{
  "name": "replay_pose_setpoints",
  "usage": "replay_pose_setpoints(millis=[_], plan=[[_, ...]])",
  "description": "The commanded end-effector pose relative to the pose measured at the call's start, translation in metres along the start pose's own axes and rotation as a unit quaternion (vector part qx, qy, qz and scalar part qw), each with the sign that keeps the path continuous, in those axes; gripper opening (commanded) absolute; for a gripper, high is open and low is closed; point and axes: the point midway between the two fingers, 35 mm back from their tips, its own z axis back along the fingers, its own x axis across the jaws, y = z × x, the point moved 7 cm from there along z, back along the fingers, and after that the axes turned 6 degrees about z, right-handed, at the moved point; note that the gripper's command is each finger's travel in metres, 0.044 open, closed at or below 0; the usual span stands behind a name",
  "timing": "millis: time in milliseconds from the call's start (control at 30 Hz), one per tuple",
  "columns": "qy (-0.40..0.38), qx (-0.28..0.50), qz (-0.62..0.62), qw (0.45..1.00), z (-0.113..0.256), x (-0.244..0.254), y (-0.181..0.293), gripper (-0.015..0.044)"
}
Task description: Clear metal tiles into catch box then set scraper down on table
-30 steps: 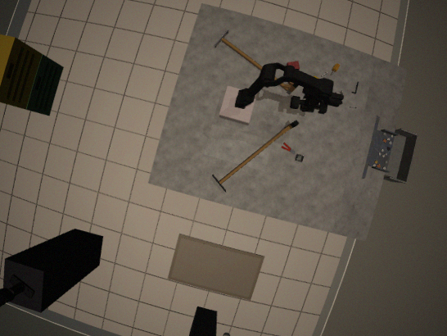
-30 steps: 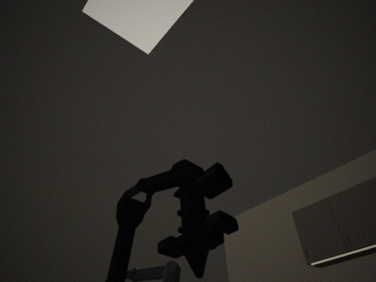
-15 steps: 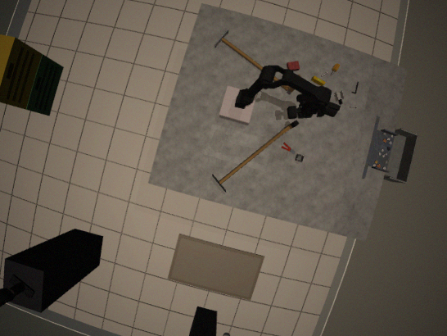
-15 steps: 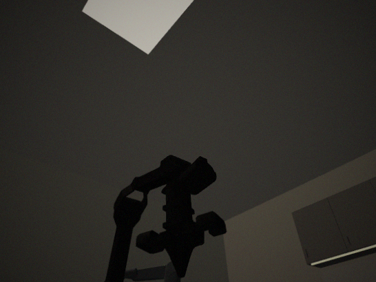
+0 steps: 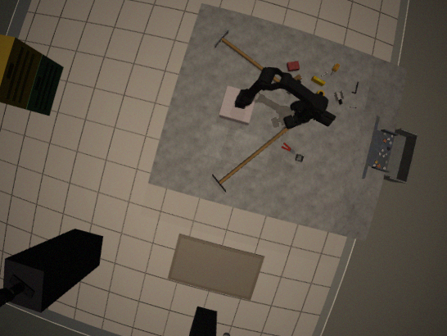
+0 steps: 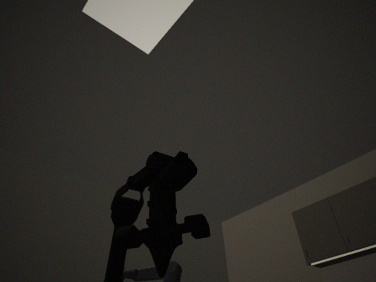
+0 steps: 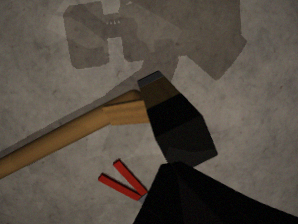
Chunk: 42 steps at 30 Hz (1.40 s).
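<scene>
A long-handled tool with a thin cross blade lies on the grey mat, its dark grip end below the arm. A similar tool lies further up, its near end partly hidden by the arm. I cannot tell which is the scraper. My gripper is shut and empty, pointing down; in the wrist view its fingers appear beside the grip end, with contact unclear. Small metal tiles lie on the steel bench plate at the right. The catch box stands at its far end.
Red-handled pliers and a small square part lie near the lower tool. A red block, a yellow block and small hand tools lie at the upper right. The arm's base stands on a pale block.
</scene>
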Motion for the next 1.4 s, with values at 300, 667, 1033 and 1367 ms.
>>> replay_pose_setpoints(millis=[300,667,1033,1367], plan=[[-0.004,-0.015,0.106,0.994,-0.003,0.029,0.013,0.0],[-0.003,-0.021,0.169,0.985,-0.004,0.046,0.02,0.0],[-0.003,-0.02,0.169,0.985,-0.026,0.045,0.022,0.0],[-0.003,-0.02,0.169,0.985,-0.05,0.045,0.022,0.0]])
